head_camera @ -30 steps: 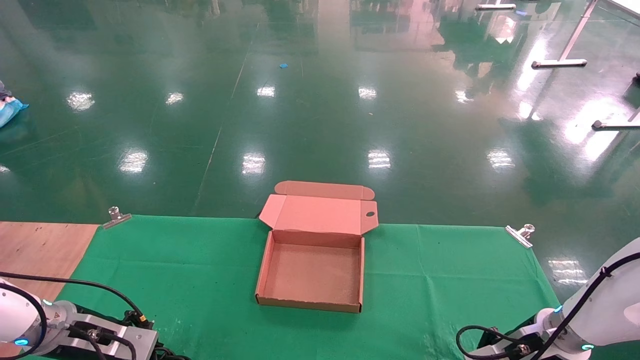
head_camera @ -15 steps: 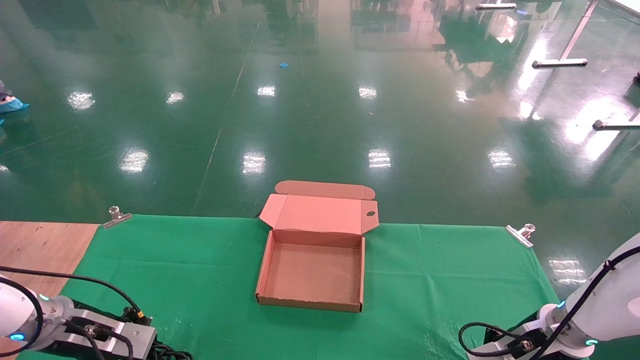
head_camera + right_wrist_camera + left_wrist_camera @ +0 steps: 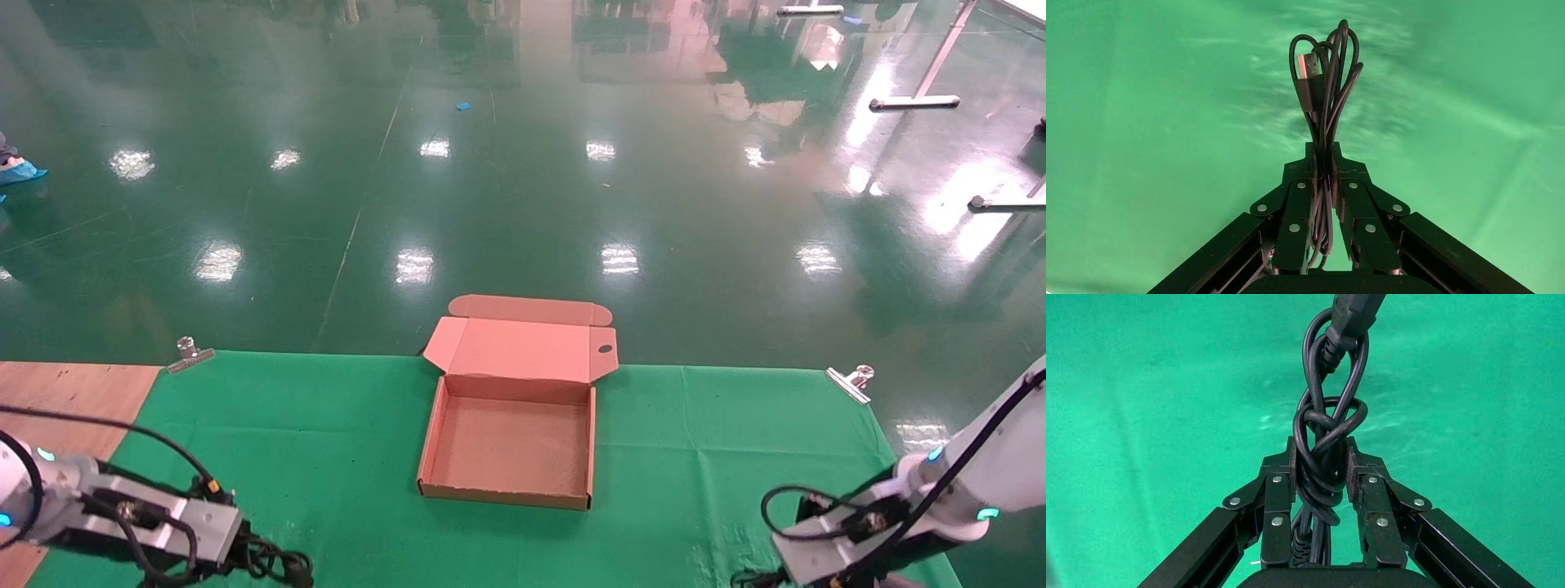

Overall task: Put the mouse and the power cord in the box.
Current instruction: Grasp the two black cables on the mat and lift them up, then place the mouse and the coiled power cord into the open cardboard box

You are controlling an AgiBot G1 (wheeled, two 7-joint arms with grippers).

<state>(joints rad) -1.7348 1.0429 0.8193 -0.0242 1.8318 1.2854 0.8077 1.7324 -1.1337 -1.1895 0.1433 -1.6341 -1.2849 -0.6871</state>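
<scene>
Wrist views: power cord is clamped in left gripper; thin cable bundle in right gripper. Both are still to be carried over box; release low, w/o snagging walls.

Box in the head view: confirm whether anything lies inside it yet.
No, the box shows only its bare cardboard floor, lid folded back.

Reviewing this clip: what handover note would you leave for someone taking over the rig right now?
Left gripper: shut on the power cord, at the near left of the green cloth.
Right gripper: shut on the coiled mouse cable with its USB plug, at the near right; the mouse body is not in view.
Box: lid open, empty, between the arms.
Done: both items gripped.
Left: carry each to the box and release it inside.
</scene>
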